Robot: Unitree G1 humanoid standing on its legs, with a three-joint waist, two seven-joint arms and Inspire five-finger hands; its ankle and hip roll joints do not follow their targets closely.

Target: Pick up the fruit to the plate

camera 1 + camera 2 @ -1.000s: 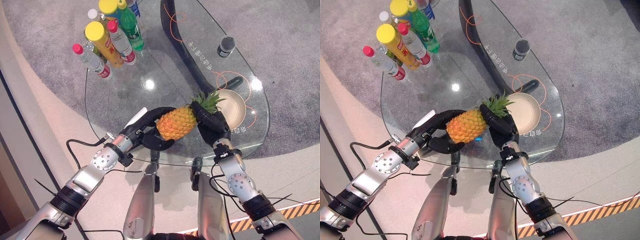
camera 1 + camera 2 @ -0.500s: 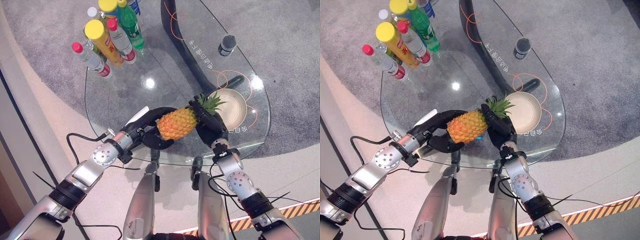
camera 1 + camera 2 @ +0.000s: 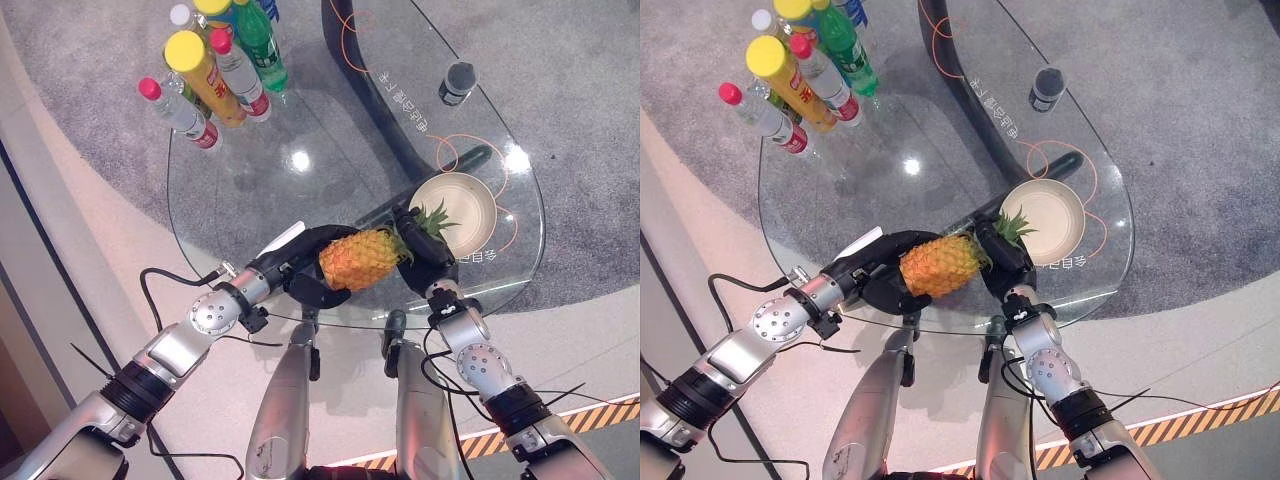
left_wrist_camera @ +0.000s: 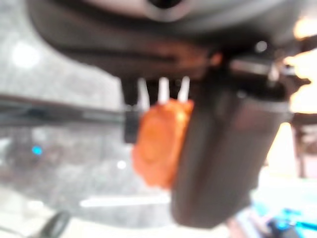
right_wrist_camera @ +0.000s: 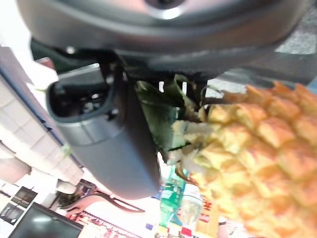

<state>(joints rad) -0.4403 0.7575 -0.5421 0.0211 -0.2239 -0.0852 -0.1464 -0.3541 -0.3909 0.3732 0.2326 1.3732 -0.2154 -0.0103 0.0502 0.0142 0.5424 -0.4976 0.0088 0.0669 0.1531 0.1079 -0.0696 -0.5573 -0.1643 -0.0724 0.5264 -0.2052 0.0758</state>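
An orange pineapple (image 3: pixel 362 257) with a green leafy crown lies on its side above the near edge of the glass table (image 3: pixel 300 190), held between both hands. My left hand (image 3: pixel 300 262) curls round its base end; the fruit shows orange past the fingers in the left wrist view (image 4: pixel 159 143). My right hand (image 3: pixel 428 264) is curled round the crown end, leaves (image 5: pixel 163 114) against its palm. The cream plate (image 3: pixel 462 208) lies just beyond the crown, to the right.
Several bottles (image 3: pixel 215 65) stand in a cluster at the table's far left. A small dark cup (image 3: pixel 456 82) sits at the far right. The table's dark curved leg (image 3: pixel 385 100) runs under the glass. Grey carpet lies beyond the table.
Both hands have carried the pineapple a little to the right and nearer the table edge, with its crown now closer to the plate. The camera has shifted slightly.
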